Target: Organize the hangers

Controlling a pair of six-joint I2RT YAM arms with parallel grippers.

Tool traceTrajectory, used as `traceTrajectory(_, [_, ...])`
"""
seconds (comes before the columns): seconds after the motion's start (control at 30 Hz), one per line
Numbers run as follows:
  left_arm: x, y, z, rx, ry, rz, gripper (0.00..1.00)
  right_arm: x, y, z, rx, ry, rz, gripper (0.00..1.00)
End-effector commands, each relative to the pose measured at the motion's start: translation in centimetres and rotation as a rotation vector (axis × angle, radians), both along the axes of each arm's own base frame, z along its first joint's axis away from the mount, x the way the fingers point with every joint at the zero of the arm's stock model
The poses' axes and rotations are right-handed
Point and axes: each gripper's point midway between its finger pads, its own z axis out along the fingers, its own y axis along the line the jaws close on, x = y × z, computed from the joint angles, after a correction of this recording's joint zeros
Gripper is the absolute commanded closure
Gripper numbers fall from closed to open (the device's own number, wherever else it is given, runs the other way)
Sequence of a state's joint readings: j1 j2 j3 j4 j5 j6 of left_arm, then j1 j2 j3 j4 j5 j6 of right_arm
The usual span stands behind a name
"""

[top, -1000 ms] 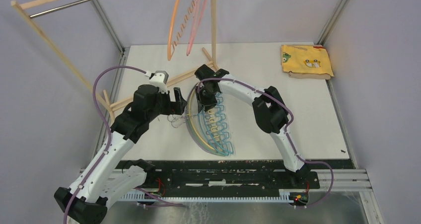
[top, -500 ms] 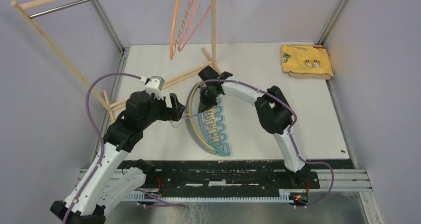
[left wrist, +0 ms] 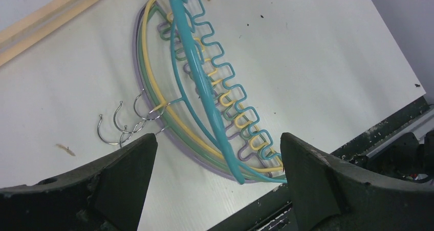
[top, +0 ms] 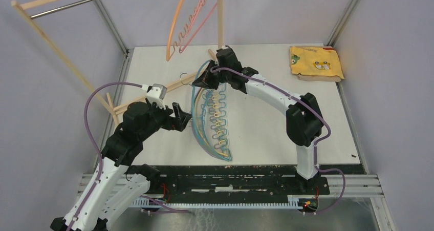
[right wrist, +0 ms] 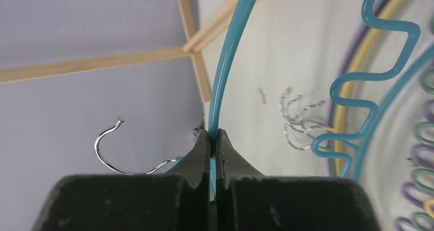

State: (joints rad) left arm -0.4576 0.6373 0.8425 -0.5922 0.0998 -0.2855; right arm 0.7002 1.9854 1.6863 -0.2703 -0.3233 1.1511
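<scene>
Wood rack point(top: 51, 45) stands far-left on table point(top: 327, 123). Orange hanger point(top: 173, 28) and pink hanger point(top: 199, 23) are hung up high at its right end. Other hangers lie as a flat stack point(top: 217, 139) mid-table, hooks point(left wrist: 123, 128) fanned left.

Right gripper point(right wrist: 215, 139) is pressed tight on teal hanger point(right wrist: 224, 62), pinching the shoulder right by its hook point(right wrist: 97, 145). Teal's long axis runs near-far: gripped end far and raised, near tip down by the stack's near end; touching or not, can't tell. Hook sticks out left of the jaws, toward the rack.

Rod point(top: 77, 3) sits up and left of that grip, so I'd call the right arm the nearer one for the hang.

Left gripper point(left wrist: 217, 144) is spread wide, holding nothing, hovering just left of the stack.
</scene>
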Motion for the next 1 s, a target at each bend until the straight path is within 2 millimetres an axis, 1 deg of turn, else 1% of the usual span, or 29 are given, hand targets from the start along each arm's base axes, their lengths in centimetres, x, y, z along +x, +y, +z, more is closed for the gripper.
traceTrajectory(0.0, [0.2, -1.0, 1.4, -0.079, -0.032, -0.018, 0.03, 0.7, 2.1, 7.9, 0.252, -0.045, -0.029, 0.99])
traceTrajectory(0.1, [0.5, -1.0, 0.5, -0.075, -0.026, -0.007, 0.03, 0.8, 3.1, 9.4, 0.356, -0.003, -0.032, 0.99])
traceTrajectory(0.2, [0.8, -0.7, -1.2, -0.051, -0.007, 0.009, 0.03, 0.9, 3.3, 10.9, 0.424, 0.009, -0.042, 0.99])
traceTrajectory(0.4, [1.5, -0.2, -4.0, -0.020, 0.032, 0.056, 0.03, 0.2, 3.6, 14.2, 0.523, 0.024, -0.014, 0.99])
traceTrajectory(0.47, [1.7, 0.0, -4.6, -0.011, 0.040, 0.073, 0.05, 0.0, 3.5, 14.8, 0.544, 0.037, -0.007, 0.99])
traceTrajectory(0.5, [1.7, 0.1, -4.9, -0.007, 0.042, 0.077, 0.08, -0.3, 3.5, 15.0, 0.547, 0.039, 0.000, 0.99])
traceTrajectory(0.53, [1.8, 0.1, -5.0, -0.005, 0.040, 0.076, 0.14, -0.5, 3.5, 15.0, 0.546, 0.045, 0.007, 0.99])
traceTrajectory(0.57, [1.9, 0.0, -5.2, -0.002, 0.039, 0.073, 0.25, -0.6, 3.4, 15.0, 0.545, 0.049, 0.012, 0.99])
traceTrajectory(0.6, [2.0, 0.0, -5.3, 0.001, 0.041, 0.074, 0.41, -0.8, 3.4, 15.0, 0.551, 0.054, 0.013, 0.99])
traceTrajectory(0.67, [2.1, 0.1, -5.7, 0.010, 0.051, 0.085, 0.78, -0.9, 3.2, 14.7, 0.557, 0.070, 0.013, 0.99])
traceTrajectory(0.7, [2.2, 0.3, -5.9, 0.016, 0.059, 0.096, 0.93, -0.9, 3.3, 14.5, 0.556, 0.077, 0.016, 0.99])
traceTrajectory(0.73, [2.3, 0.5, -6.1, 0.023, 0.066, 0.108, 0.97, -0.9, 3.2, 14.2, 0.549, 0.085, 0.020, 0.99])
traceTrajectory(0.77, [2.3, 0.5, -6.1, 0.027, 0.070, 0.112, 0.97, -1.0, 3.2, 13.7, 0.542, 0.096, 0.022, 0.99])
traceTrajectory(0.8, [2.3, 0.7, -6.1, 0.033, 0.074, 0.120, 0.97, -1.0, 3.1, 13.1, 0.527, 0.110, 0.023, 0.95])
traceTrajectory(0.87, [2.6, 1.3, -6.0, 0.045, 0.079, 0.159, 0.97, -1.1, 2.5, 11.7, 0.470, 0.123, 0.022, 0.77])
traceTrajectory(0.93, [2.7, 2.5, -6.1, 0.069, 0.095, 0.227, 0.97, -1.4, 1.2, 9.6, 0.364, 0.129, 0.016, 0.54])
traceTrajectory(0.97, [2.8, 3.2, -6.3, 0.084, 0.106, 0.274, 0.97, -1.4, 0.1, 8.8, 0.306, 0.121, 0.010, 0.43])
